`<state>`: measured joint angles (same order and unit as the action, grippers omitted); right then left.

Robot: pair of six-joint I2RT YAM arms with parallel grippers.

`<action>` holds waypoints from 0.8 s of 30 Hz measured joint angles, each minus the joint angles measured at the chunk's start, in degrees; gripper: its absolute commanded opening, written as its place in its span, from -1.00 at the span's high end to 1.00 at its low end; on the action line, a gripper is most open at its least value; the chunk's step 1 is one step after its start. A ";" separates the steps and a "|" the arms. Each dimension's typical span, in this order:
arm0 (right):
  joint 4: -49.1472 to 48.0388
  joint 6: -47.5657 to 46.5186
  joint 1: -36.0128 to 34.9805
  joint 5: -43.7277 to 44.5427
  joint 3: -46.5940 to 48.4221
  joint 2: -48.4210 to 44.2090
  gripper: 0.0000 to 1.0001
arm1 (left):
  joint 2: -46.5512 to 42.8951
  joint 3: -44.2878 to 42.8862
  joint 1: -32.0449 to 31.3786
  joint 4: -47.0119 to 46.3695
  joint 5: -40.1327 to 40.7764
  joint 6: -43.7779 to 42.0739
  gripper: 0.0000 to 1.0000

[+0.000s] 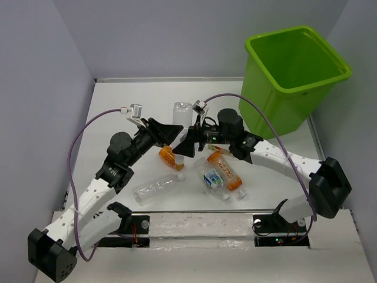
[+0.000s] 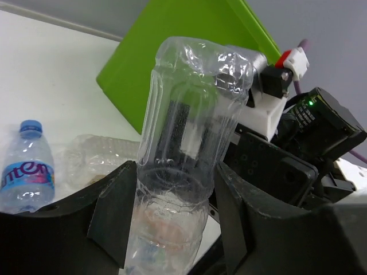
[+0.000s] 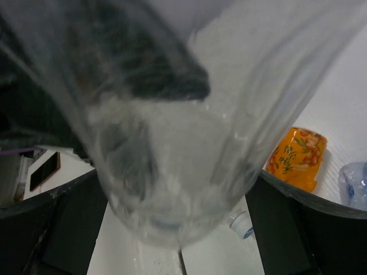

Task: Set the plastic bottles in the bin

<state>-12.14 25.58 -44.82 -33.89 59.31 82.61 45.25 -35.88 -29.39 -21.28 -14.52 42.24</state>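
Note:
A clear plastic bottle [image 1: 182,112] stands upright in the air at mid-table, between both grippers. My left gripper [image 1: 175,134] is shut on it; in the left wrist view its black fingers [image 2: 114,212] press both sides of the bottle [image 2: 189,132]. My right gripper [image 1: 189,142] is open around it; in the right wrist view the bottle [image 3: 178,143] fills the gap between the fingers [image 3: 74,223], blurred. The lime-green bin [image 1: 294,88] stands at the back right, also in the left wrist view [image 2: 172,46].
On the table lie an orange bottle [image 1: 168,156], an orange-labelled bottle [image 1: 227,171], a blue-labelled bottle [image 1: 212,178] and a clear bottle [image 1: 156,187]. The left wrist view shows a blue-labelled bottle [image 2: 28,169] and a crumpled clear one [image 2: 94,154].

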 measured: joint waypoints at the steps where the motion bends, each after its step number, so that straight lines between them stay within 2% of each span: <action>1: -1.27 0.55 -0.26 -0.22 -0.02 0.28 -0.98 | 0.59 0.00 -1.16 -0.83 0.35 0.20 0.54; 4: -6.43 2.56 -0.28 -0.17 -0.85 0.31 -0.53 | 1.36 0.46 -4.02 -3.34 1.46 0.92 0.49; 5: -8.72 3.21 -0.28 0.02 -1.66 0.13 -0.36 | 1.36 0.70 -4.59 -4.20 1.66 1.20 0.37; 6: -11.32 4.26 -0.28 0.37 -2.97 -0.28 0.05 | 1.36 0.83 -5.22 -5.03 2.16 1.44 0.20; 7: -12.24 4.48 -0.28 1.03 -3.67 -0.57 0.20 | 1.33 0.94 -5.40 -5.42 2.40 1.62 -0.02; 8: -13.16 5.20 -0.28 1.64 -4.66 -1.20 0.30 | 1.22 1.18 -5.53 -5.64 2.58 1.75 -0.53; 10: -13.16 5.53 -0.31 4.70 -5.86 -2.82 0.41 | 0.50 1.77 -5.66 -5.97 3.52 2.21 -0.97; 12: -11.06 5.03 -0.42 7.30 -5.88 -4.39 0.45 | -1.25 1.77 -5.88 -4.79 5.68 1.88 -0.98; 14: -7.61 2.95 -0.57 11.80 -5.55 -6.73 0.47 | -3.82 1.75 -5.88 -2.29 11.10 1.88 -0.98; 19: 3.69 -3.10 1.40 22.95 -1.09 -13.68 0.50 | -6.10 -1.11 -5.86 11.98 24.72 2.34 -0.98; 24: 13.90 -11.26 8.11 36.96 14.97 -15.76 0.50 | -0.92 -2.21 -5.84 23.50 32.06 2.99 -0.98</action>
<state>1.76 14.33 -36.71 3.07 74.28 66.85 44.34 -38.09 -35.22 2.22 17.54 45.23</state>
